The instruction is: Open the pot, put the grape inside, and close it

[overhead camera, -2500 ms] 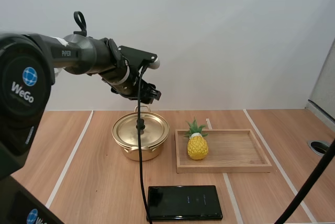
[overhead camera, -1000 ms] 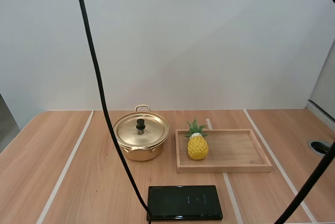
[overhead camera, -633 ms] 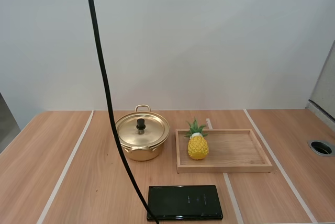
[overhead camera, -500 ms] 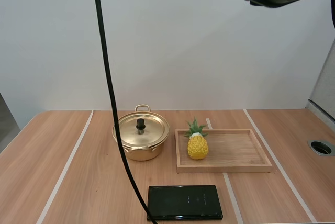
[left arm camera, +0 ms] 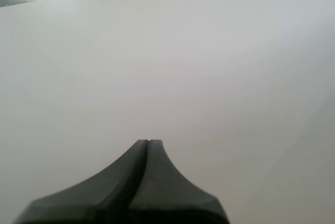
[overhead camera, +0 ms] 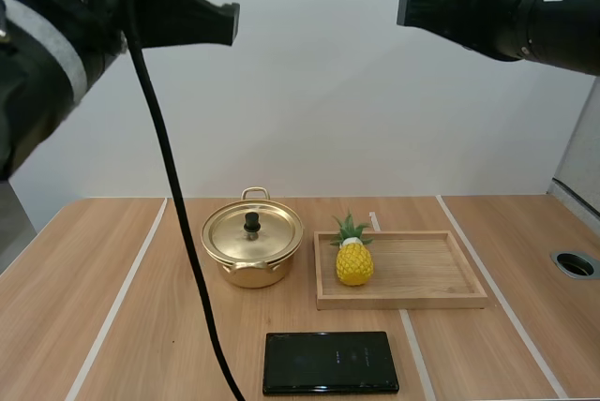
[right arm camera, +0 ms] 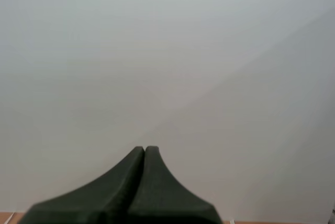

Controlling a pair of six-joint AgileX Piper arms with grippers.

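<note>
The left fingers [left arm camera: 148,142] were pressed together into one dark wedge, and so were the right fingers [right arm camera: 144,148]. The pot [overhead camera: 246,265] stood mid-bench [overhead camera: 112,326] with its lid [overhead camera: 253,234] on. Just beside it at 3 o'clock lay a wooden tray [overhead camera: 403,302], with a pineapple [overhead camera: 353,263] upright at its 9 o'clock end. A black slab [overhead camera: 330,362] lay at the pot's 5 o'clock, by the near edge. Bare wood ran from the pot's 9 o'clock to the bench edge.

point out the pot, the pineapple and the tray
pot [overhead camera: 252,238], high view, on its gold top near the front
pineapple [overhead camera: 354,264], high view, on its yellow body
tray [overhead camera: 422,268], high view, on the bare wooden floor
</note>
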